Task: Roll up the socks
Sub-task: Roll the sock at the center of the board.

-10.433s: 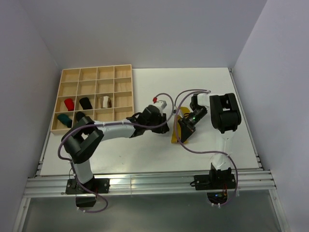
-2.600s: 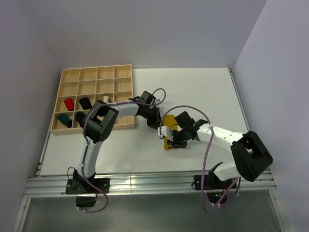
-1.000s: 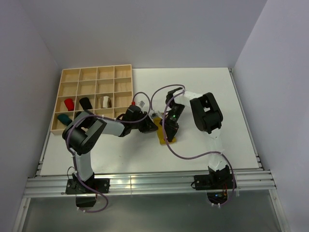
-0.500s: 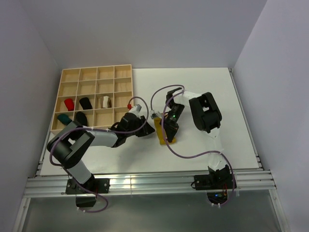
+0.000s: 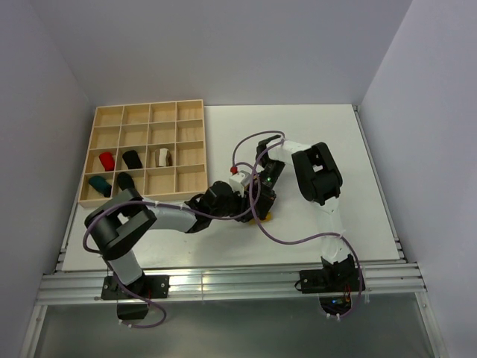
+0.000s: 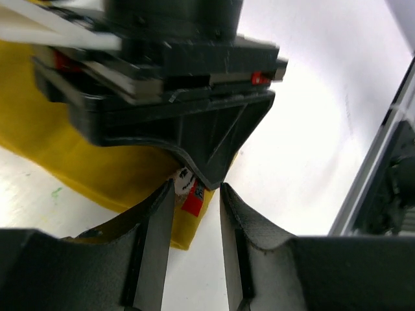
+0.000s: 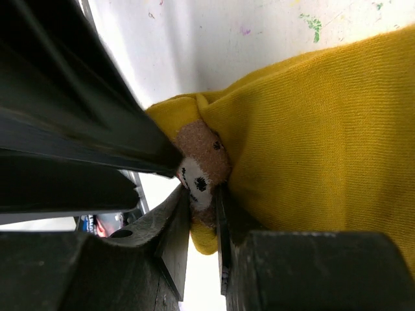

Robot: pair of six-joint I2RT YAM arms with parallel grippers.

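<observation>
Mostly covered now, the mustard sock, which showed as a bare strip half a second ago, lies on the white tabletop to the right of the wooden tray, just past its near right corner. It is hidden because the left tool has swung away from that corner and come in over it, its jaws parting on the way. The right tool, on the side of the sock farther from the tray, is clamped on a folded edge of the fabric where a small brown bear patch peeks out. That pinch most likely pins the end so the fabric cannot slide or unfold while the other arm takes over. The left tool stands partly open and noses right up against the right tool, its two fingers straddling the sock's corner with the red and white tag. It grips nothing yet, and whether the pads touch the fabric cannot be told. The close crowding suggests a handover or a second hold before the next turn of the roll. Five rolled socks already sit in the tray's left compartments, well apart from both tools.
</observation>
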